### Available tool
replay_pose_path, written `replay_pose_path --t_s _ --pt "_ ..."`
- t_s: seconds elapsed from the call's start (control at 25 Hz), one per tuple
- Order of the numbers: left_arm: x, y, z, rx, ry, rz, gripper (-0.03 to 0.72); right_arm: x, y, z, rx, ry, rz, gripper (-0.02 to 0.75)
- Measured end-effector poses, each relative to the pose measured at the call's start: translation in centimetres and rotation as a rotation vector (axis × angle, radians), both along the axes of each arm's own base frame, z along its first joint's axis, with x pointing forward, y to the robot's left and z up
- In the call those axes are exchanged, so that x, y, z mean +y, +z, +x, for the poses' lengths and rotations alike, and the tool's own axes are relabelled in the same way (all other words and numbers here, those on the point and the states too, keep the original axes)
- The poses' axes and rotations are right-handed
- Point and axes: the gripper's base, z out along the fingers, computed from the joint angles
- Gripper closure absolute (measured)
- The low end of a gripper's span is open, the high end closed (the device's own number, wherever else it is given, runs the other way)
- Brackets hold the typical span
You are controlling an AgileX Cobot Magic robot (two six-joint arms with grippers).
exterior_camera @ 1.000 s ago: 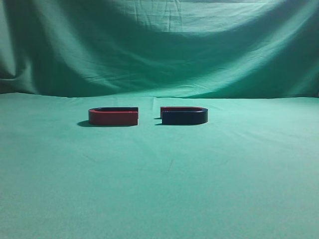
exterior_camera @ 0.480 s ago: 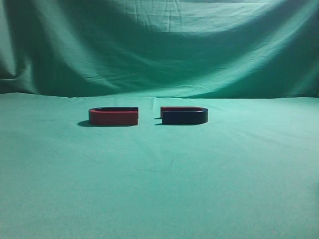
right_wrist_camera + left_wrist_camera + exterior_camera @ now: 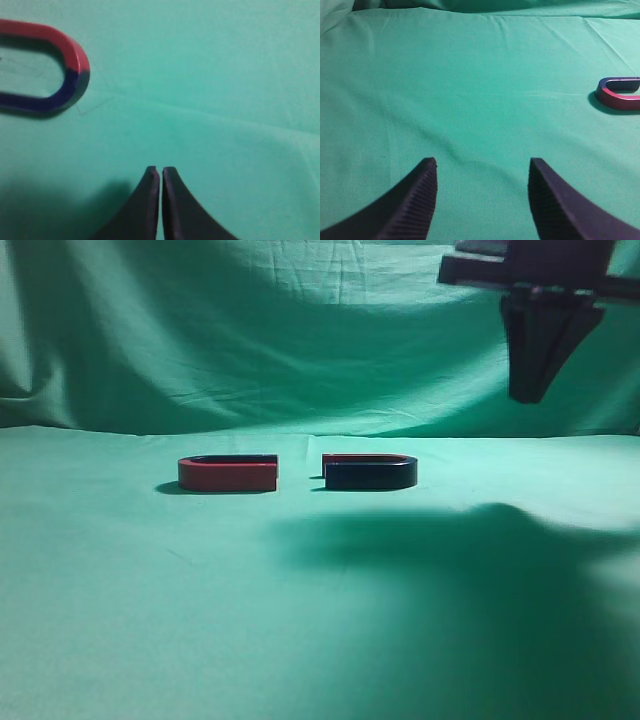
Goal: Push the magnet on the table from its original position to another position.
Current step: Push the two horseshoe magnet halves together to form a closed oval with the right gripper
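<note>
Though cut off at top, right claw [image 3: 527,390] together above magnet [image 3: 369,472]; left claw [image 3: 482,175] apart, arm unseen.

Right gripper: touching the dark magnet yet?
No. The right gripper hangs high above the table, up and to the right of the magnet.

We view the surface [image 3: 320,640] low, from the front; each wrist camera looks down past its hand [image 3: 482,167] [image 3: 160,172]; the right shares the magnet [image 3: 369,472] [image 3: 47,70] with us.
</note>
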Motion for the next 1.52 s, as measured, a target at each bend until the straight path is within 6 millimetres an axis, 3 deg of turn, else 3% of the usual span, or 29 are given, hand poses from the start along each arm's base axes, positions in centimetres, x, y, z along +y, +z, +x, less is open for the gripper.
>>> replay_pose_path --t_s 0.24,0.52,0.68,1.28,1.52 --pt "0.0 0.0 0.0 0.0 0.0 0.0 0.316 1.1 -2.1 3.0 0.015 0.001 -0.005 0.738" --pt "0.0 0.0 0.0 0.0 0.0 0.0 0.316 4.2 -4.4 4.7 0.02 0.057 -0.009 0.738" --pt "0.0 0.0 0.0 0.0 0.0 0.0 0.316 4.7 -5.7 5.6 0.036 0.058 -0.013 0.738" --pt "0.0 0.0 0.0 0.0 0.0 0.0 0.316 5.7 -6.2 6.1 0.049 0.046 0.065 0.738" --pt "0.0 0.0 0.0 0.0 0.0 0.0 0.316 7.6 -6.1 5.4 0.025 0.107 0.067 0.738"
